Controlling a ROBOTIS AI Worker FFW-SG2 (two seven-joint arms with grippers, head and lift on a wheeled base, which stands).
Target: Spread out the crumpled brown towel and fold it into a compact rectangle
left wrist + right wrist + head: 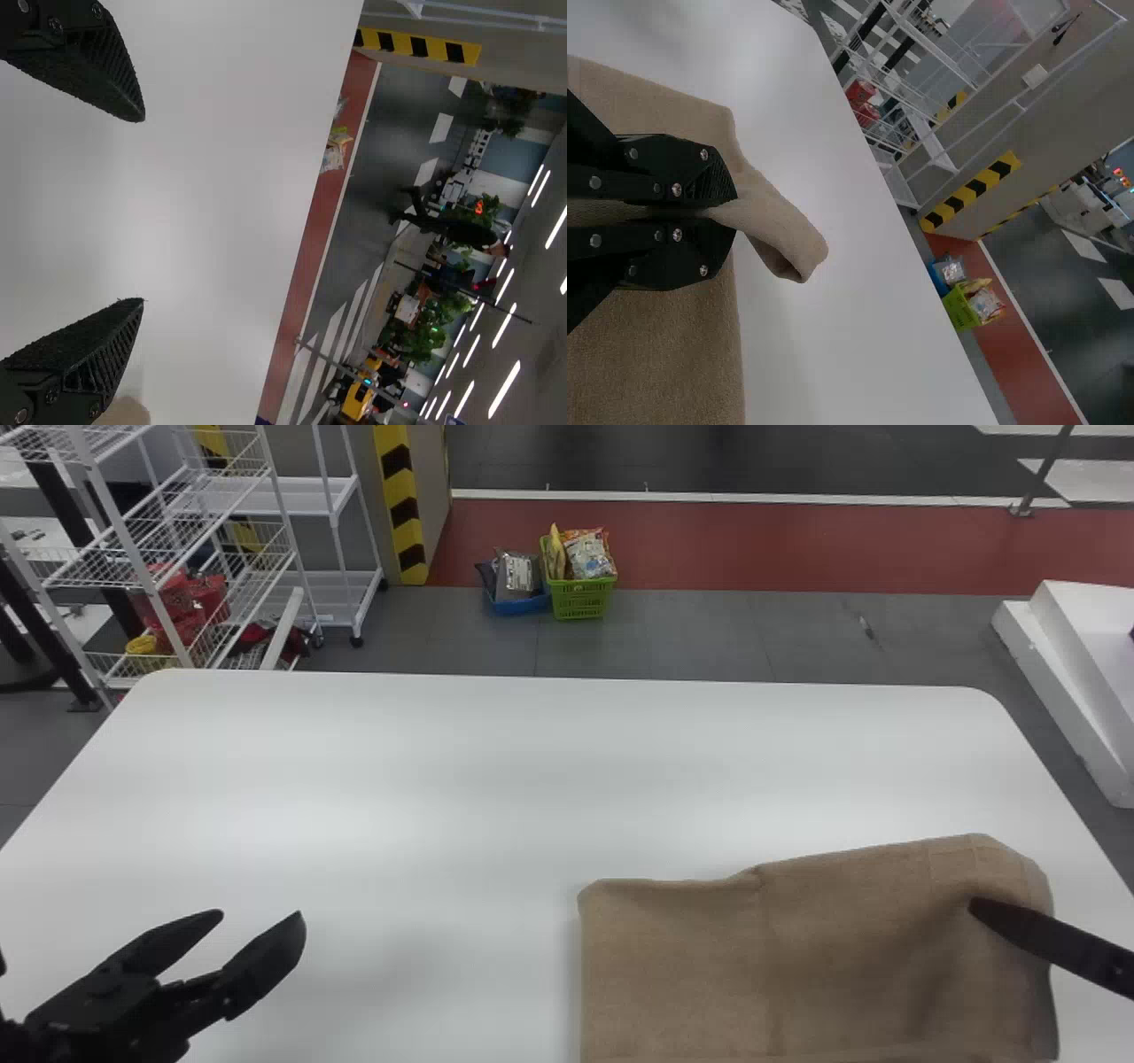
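The brown towel [691, 965] lies fairly flat at the table's front right, with a raised, uneven right part. At its right side is my right gripper [985, 912]. In the right wrist view the right gripper [733, 212] is shut on the towel [664, 363], and a curled flap of cloth sticks out past the fingertips. My left gripper [260, 918] is held over the front left of the table, apart from the towel. Seen in the left wrist view, the left gripper [143, 209] stands open with nothing between its fingers; a bit of towel [124, 413] shows beside it.
The white table [354, 779] extends behind and left of the towel. Beyond it stand a wire shelf rack [204, 540], a green basket [580, 598] and a blue basket [521, 606] on the floor. A white platform [1076, 682] is at the right.
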